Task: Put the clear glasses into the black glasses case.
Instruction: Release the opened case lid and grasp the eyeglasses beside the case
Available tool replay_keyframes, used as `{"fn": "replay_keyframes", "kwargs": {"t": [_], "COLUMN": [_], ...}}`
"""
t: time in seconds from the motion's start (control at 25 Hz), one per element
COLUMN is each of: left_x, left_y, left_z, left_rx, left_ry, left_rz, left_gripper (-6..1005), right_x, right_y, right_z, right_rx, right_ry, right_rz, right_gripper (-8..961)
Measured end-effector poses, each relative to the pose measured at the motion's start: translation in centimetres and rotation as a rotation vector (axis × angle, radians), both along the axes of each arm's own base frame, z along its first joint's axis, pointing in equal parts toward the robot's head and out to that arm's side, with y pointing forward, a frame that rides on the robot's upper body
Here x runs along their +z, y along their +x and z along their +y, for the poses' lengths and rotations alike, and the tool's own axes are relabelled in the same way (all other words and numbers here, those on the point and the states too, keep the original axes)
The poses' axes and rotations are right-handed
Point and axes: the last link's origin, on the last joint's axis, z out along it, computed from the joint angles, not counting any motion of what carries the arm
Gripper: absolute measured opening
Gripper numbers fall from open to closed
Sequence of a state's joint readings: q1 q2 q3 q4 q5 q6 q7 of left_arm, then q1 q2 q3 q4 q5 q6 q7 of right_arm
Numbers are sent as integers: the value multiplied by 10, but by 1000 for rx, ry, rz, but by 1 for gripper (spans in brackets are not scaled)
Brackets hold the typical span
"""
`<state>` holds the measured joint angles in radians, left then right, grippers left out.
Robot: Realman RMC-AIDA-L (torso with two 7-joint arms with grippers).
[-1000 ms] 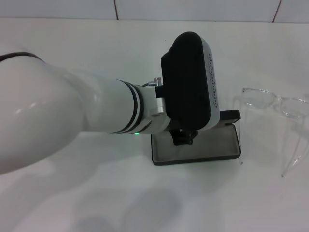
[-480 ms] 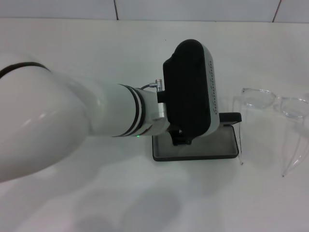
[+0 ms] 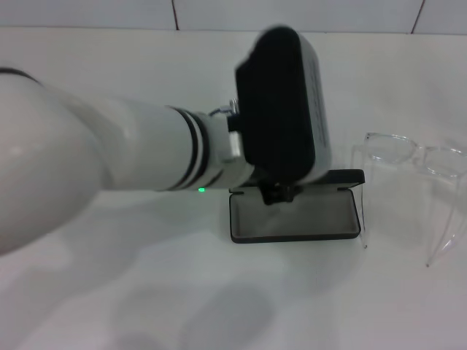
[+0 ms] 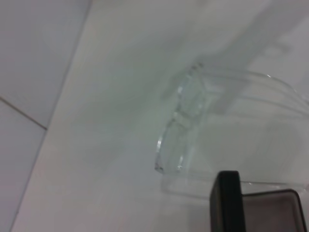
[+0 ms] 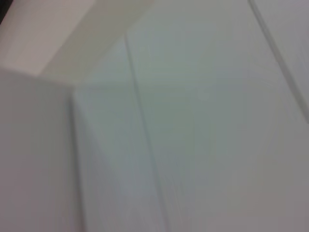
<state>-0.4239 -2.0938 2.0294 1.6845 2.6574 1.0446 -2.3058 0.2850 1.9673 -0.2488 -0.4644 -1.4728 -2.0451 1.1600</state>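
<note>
The left gripper (image 3: 280,193) hangs over the open black case (image 3: 295,217) at table (image 3: 146,73) centre; its claw state cannot be told. The clear glasses (image 3: 412,157) stand at three o'clock of the case, just beside it, arms unfolded.

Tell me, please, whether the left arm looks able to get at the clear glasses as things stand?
Probably yes: the glasses stand unfolded on the table, beside the open case on its right, uncovered. The left gripper hangs over the case, with the case's right part and raised lid between.
</note>
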Motion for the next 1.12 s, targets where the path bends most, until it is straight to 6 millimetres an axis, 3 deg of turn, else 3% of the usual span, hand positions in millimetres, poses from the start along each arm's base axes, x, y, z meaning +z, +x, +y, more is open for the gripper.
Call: {"fn": "replay_keyframes", "kwargs": {"t": [0.12, 0.32, 0.44, 0.56, 0.68, 0.84, 1.12], "left_x": [12, 35, 47, 77, 86, 86, 82], "left_y": [9, 21, 24, 27, 24, 15, 0], "left_z": [0, -2, -5, -12, -12, -9, -8], "left_rx": [28, 86, 89, 87, 89, 103, 138], "left_ry": [0, -28, -65, -171, -199, -221, -215], "left_rz": [-81, -269, -374, -634, -707, -753, -754], "left_gripper": [373, 374, 375, 375, 374, 374, 373], "right_x": [2, 12, 17, 20, 18, 8, -36], "right_y": [-6, -28, -44, -60, -71, -82, -105], "right_z": [15, 58, 78, 103, 123, 136, 158], "right_rx": [-3, -141, -226, -320, -386, -414, -393], "right_ry": [-132, -447, -523, -593, -647, -683, -772], "right_rz": [-101, -467, -677, -867, -1005, -1137, -1362], "right_gripper": [842, 842, 842, 842, 842, 841, 838]}}
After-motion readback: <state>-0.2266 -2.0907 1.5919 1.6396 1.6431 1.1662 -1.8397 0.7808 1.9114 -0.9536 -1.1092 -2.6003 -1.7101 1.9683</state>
